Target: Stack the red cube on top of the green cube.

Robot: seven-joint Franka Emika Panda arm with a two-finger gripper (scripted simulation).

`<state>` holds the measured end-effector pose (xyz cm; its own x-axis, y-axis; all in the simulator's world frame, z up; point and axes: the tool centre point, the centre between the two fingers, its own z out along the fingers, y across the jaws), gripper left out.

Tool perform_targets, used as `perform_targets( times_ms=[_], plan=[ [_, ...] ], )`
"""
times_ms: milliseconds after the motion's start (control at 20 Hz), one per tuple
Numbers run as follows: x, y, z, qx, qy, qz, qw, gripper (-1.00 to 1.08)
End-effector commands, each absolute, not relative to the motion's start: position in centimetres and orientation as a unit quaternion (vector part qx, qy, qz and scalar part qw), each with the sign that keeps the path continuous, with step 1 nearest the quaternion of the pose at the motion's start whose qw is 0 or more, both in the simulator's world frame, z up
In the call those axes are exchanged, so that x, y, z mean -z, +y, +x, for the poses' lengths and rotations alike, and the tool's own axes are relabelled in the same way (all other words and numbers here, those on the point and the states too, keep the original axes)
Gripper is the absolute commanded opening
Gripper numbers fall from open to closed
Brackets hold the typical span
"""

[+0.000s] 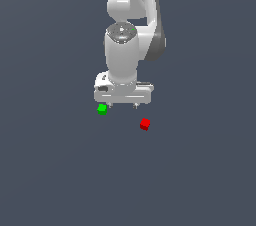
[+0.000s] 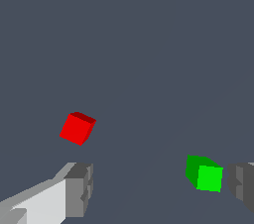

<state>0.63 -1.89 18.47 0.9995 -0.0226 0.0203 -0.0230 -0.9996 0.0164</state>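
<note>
Gripper [image 1: 123, 105] is seen pointing down over the plain grey surface [image 1: 200, 180], fingers spread wide apart, nothing held between them. No desk edges or corners are shown in either view, so places can't be given against them.

Green cube [image 1: 102, 109] is found resting on the surface just beside the finger on the exterior view's left; contact can't be confirmed. In the wrist view the green cube [image 2: 204, 173] is shown close to one grey fingertip [image 2: 243, 181], inside the open span.

Red cube [image 1: 145, 124] is seen lying on the surface, apart from the green cube, toward the exterior view's right and nearer the camera. In the wrist view the red cube [image 2: 77, 128] is placed just beyond the other fingertip [image 2: 79, 188], outside the span, rotated relative to the fingers
</note>
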Motion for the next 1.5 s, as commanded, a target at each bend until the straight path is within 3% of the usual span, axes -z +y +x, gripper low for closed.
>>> perform_targets(
  times_ms=[0,600,1450],
  plan=[
    [-18.5,-1.9,0.6,-0.01,-0.011,1.0,0.008,1.0],
    [-16.5,-0.2,0.2,-0.008,-0.047,0.999,0.007,1.0],
    [-9.0,6.6,-0.1,-0.002,-0.182,0.983,0.002,1.0]
  ],
)
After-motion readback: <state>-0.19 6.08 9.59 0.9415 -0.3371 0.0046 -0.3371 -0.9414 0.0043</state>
